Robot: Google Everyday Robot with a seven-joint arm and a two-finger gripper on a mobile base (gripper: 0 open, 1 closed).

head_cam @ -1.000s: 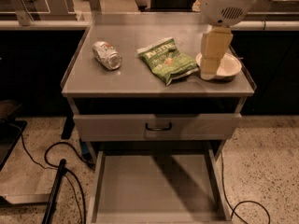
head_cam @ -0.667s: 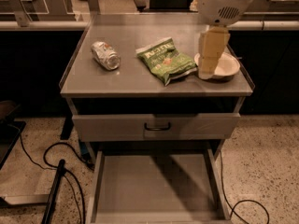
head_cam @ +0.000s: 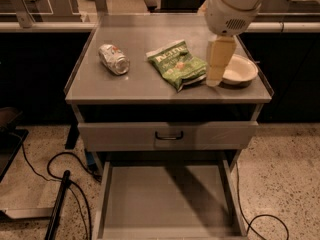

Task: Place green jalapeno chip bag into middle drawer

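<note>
The green jalapeno chip bag [head_cam: 177, 64] lies flat on the grey cabinet top [head_cam: 140, 86], near its middle. My gripper [head_cam: 214, 80] hangs from the white arm at the right of the top. It points down just beside the bag's right edge, in front of a white bowl [head_cam: 242, 71]. It holds nothing that I can see. The middle drawer [head_cam: 165, 199] is pulled out below, toward me, and its flat floor is bare.
A crushed silver can [head_cam: 114, 59] lies on the top, left of the bag. A shut drawer front with a dark loop handle [head_cam: 168, 135] sits above the open drawer. Black cables [head_cam: 65, 184] run over the speckled floor at the left and right.
My gripper has moved a little to the left, closer to the bag's right edge. The bag, can and bowl have not moved.
</note>
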